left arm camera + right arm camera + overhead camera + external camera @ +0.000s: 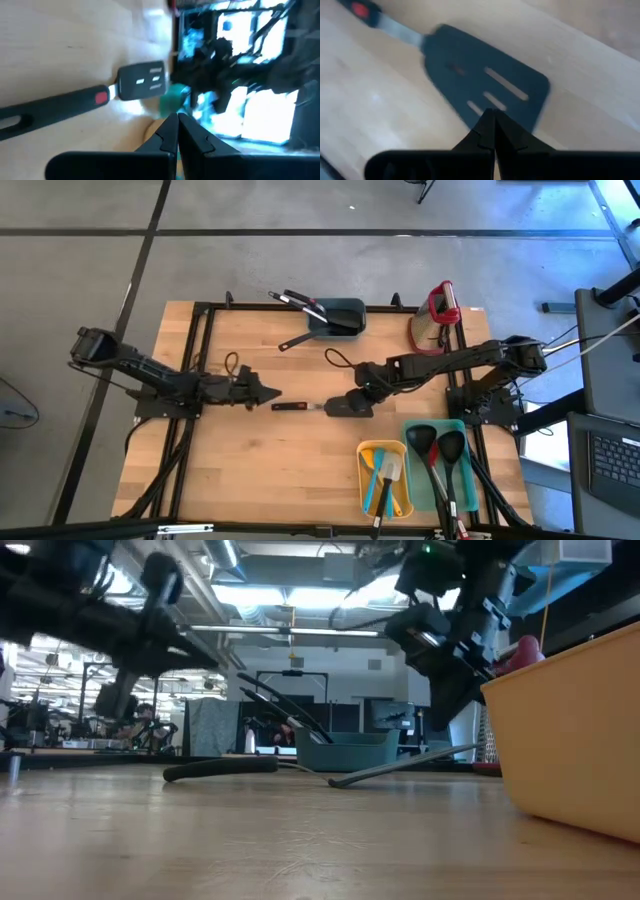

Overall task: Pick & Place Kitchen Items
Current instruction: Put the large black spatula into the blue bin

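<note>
A black slotted turner (325,407) with a red mark on its handle (102,96) lies flat on the wooden table near its middle. Its blade (485,82) points toward the right arm. My left gripper (272,392) is shut and reaches in nearly level from the table's left. Its tip is just short of the turner's handle end and a little to the far side. My right gripper (358,391) is shut, slants down from the right and hovers over the blade (350,406). In the right wrist view its fingertips (491,125) show before the blade's slotted end. I see no touch.
A teal bin (350,308) at the far edge holds black utensils, and another black utensil (296,340) rests in it with its handle out over the rim. A yellow bin (366,480) with spatulas and a teal tray (412,442) with ladles sit at the near right. A red holder (441,303) stands far right.
</note>
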